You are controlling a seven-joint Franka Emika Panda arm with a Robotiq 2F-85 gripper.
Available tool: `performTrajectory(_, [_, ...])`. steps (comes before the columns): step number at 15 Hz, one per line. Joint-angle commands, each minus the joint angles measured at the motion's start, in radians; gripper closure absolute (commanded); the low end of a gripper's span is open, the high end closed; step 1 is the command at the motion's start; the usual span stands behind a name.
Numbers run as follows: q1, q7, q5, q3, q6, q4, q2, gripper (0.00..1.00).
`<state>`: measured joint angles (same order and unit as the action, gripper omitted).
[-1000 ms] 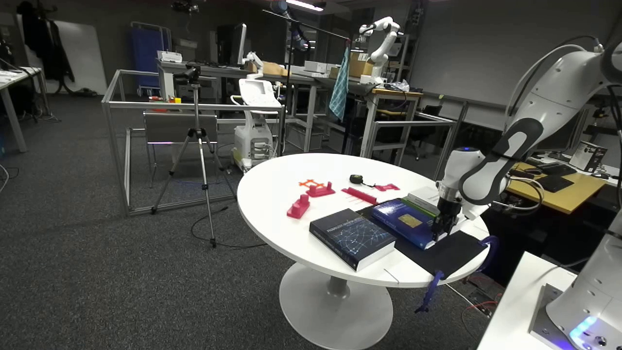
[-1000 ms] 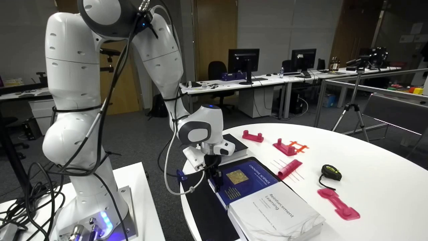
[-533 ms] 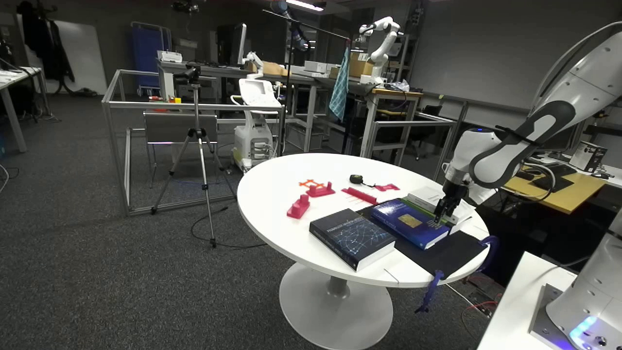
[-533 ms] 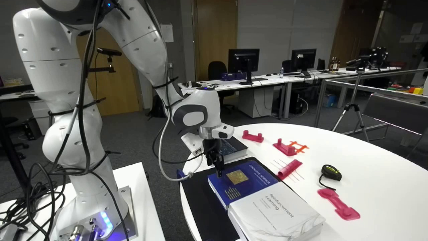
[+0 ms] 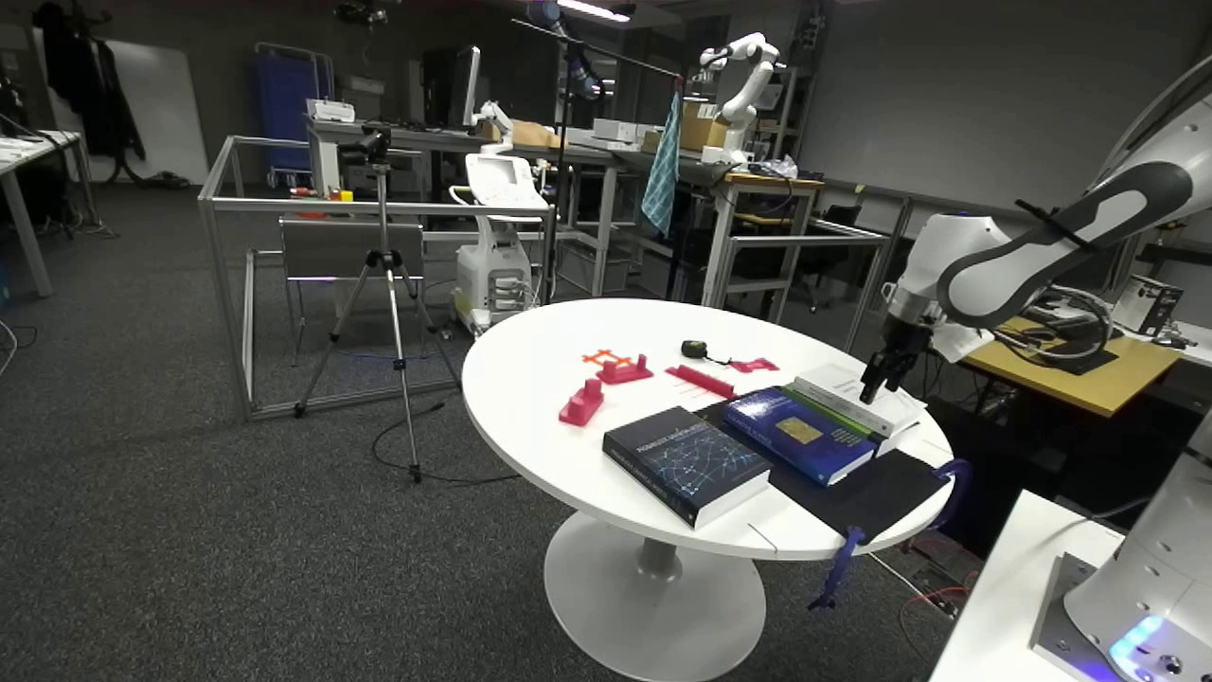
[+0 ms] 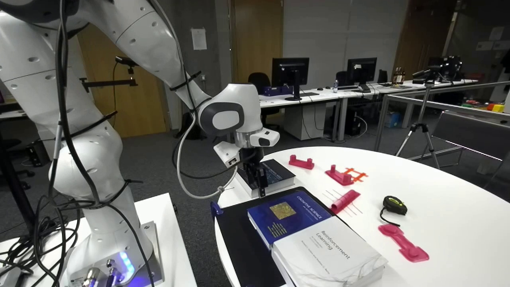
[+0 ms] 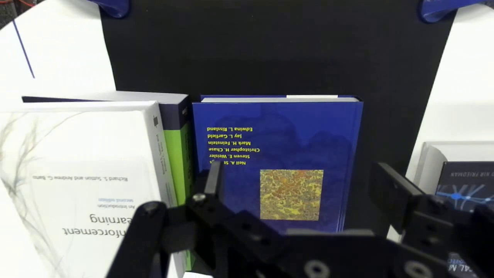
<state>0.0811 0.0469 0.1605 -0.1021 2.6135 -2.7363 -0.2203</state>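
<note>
Blue book (image 7: 285, 154) partly out of sight behind the claw (image 7: 304, 179), wrist view.

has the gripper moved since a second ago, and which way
Yes, up: in both exterior views the gripper has risen away from the edge of the blue book, which lies where it did.
</note>
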Motion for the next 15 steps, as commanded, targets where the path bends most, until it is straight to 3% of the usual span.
performTrajectory(1, [0.041, 0.049, -0.022, 0.01, -0.098, 0.002, -0.087, 0.0])
performTrajectory(7, [0.1, 0.356, -0.033, 0.046, -0.302, 0.053, -0.115, 0.0])
performTrajectory(15, [0.129, 0.512, -0.073, 0.046, -0.333, 0.079, -0.123, 0.0])
